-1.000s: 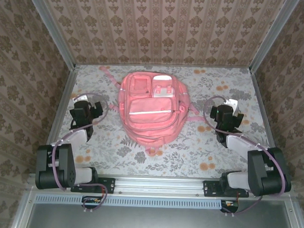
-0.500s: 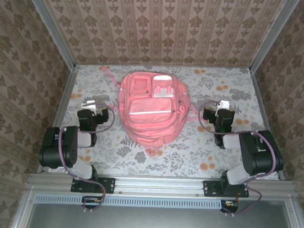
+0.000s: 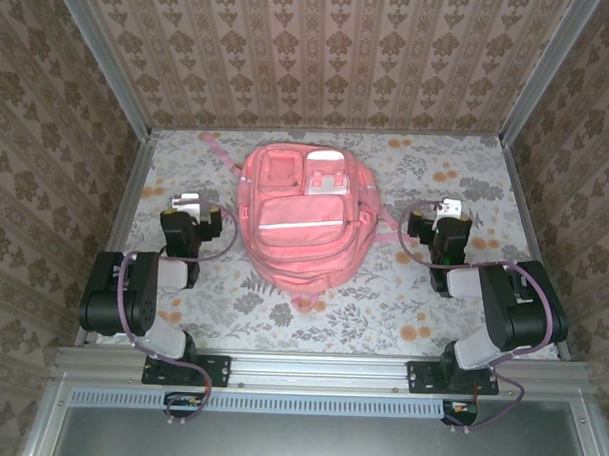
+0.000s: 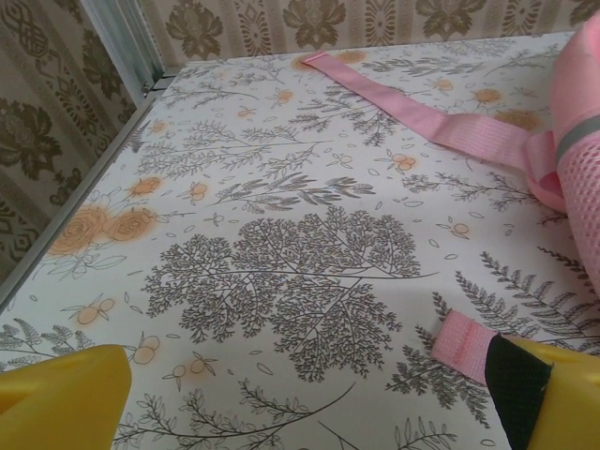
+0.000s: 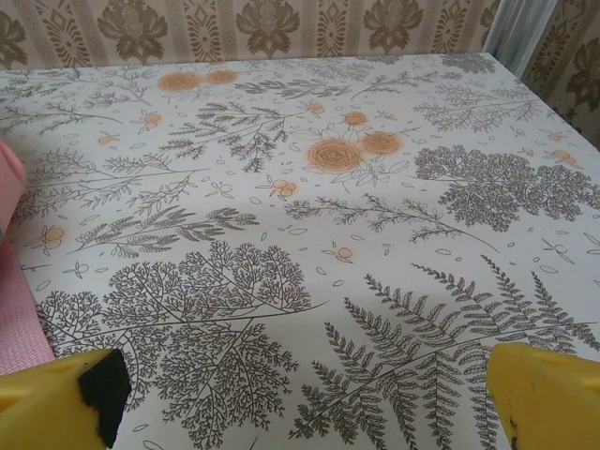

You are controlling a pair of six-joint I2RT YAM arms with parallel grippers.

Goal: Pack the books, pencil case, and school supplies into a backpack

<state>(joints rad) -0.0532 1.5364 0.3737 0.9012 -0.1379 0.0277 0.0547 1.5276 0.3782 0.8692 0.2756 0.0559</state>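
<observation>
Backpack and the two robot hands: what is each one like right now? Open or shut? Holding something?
backpack: lying flat on the table, front side up, nothing gripping it.
long pink strap: stretched out flat on the table.
left gripper: open, empty, low over the table beside the backpack.
right gripper: open, empty, low over the table on the other side.

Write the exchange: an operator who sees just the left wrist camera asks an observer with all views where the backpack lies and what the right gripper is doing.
Operator: I see a pink strap and a bit of mesh. Where is the bag itself?
Observer: The backpack lies flat in the middle of the table, front pockets facing up.
Operator: Is the right gripper holding anything?
Observer: No. The right gripper is open above the table, to the right of the backpack.
</observation>
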